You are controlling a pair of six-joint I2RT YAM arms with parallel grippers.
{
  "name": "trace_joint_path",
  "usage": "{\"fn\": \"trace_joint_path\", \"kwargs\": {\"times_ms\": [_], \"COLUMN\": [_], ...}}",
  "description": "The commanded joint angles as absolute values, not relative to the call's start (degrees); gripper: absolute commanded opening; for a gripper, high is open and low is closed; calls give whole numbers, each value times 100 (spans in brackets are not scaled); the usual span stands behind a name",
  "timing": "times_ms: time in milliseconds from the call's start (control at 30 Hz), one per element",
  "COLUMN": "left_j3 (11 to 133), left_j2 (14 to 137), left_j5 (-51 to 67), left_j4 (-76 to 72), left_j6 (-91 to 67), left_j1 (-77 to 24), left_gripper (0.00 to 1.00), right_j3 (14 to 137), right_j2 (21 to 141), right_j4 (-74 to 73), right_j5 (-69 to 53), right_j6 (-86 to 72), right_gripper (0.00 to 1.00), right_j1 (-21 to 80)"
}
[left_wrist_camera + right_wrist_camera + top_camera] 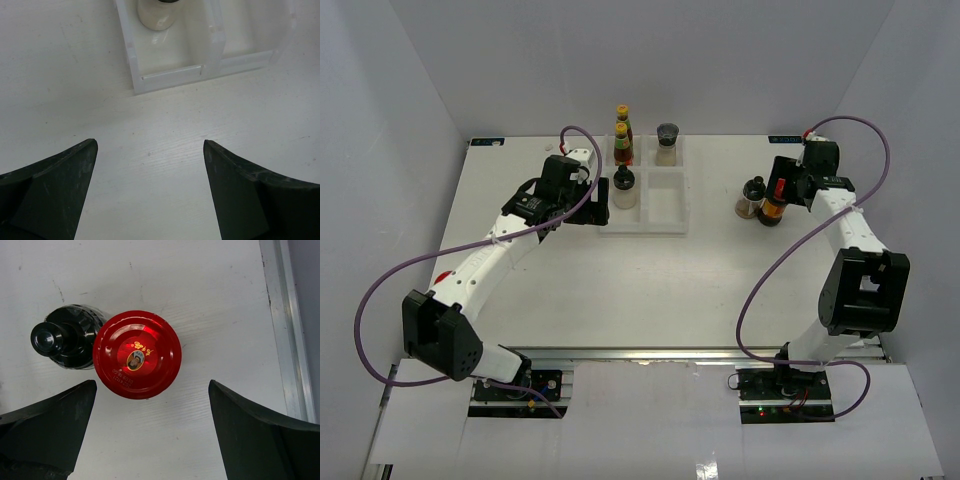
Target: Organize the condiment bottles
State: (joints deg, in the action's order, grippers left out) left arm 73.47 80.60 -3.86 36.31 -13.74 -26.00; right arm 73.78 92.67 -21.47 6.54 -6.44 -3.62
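Note:
A white divided tray (pixel 665 210) stands at the back middle of the table. Its far left compartment holds two slim red sauce bottles (pixel 623 137) with yellow caps, its far right one a grey-lidded shaker (pixel 667 141), and its near left one a black-capped shaker (pixel 624 186) whose pale base (pixel 156 15) shows in the left wrist view. My left gripper (pixel 592 203) (pixel 149 144) is open over bare table just outside the tray's left side. At the right, a red-lidded amber jar (pixel 773 206) (pixel 136 354) touches another black-capped shaker (pixel 753 194) (pixel 67 337). My right gripper (pixel 792 188) (pixel 152 384) hangs open above them, the jar just ahead of its fingertips.
An aluminium rail (pixel 287 330) runs along the table's right edge close to the jar. Purple cables (pixel 380 300) loop off both arms. White walls enclose the table at the back and sides. The tray's near right compartment (pixel 665 203) holds nothing.

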Motion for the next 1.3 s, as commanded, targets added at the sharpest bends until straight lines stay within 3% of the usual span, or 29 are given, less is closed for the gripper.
{"fn": "trace_joint_path", "kwargs": {"times_ms": [0,233,600,867,1000,1267], "left_j3": [7270,7224,7279,7284,7286,7211], "left_j2": [7927,7972,7908,7837,7754,7580], "left_j5": [-475,-537,-554,-591,-595,-505], "left_j4": [3472,3429,3439,3474,3507,3524], "left_j6": [-1416,-1369,-1364,-1373,-1385,-1446], "left_j1": [-2602,-2593,-2566,-2558,-2549,-2549], "left_gripper": [98,98,98,98,98,98], "right_j3": [7488,7479,7493,7423,7417,6843], "right_j2": [9366,9561,9854,9903,9836,9251], "right_j4": [-1788,-1663,-1391,-1218,-1335,-1473], "right_j5": [364,429,613,721,792,607], "right_j6": [-536,-542,-508,-308,-200,-216], "right_gripper": [100,99,84,44,11,8], "right_j1": [-352,-344,-352,-352,-352,-329]}}
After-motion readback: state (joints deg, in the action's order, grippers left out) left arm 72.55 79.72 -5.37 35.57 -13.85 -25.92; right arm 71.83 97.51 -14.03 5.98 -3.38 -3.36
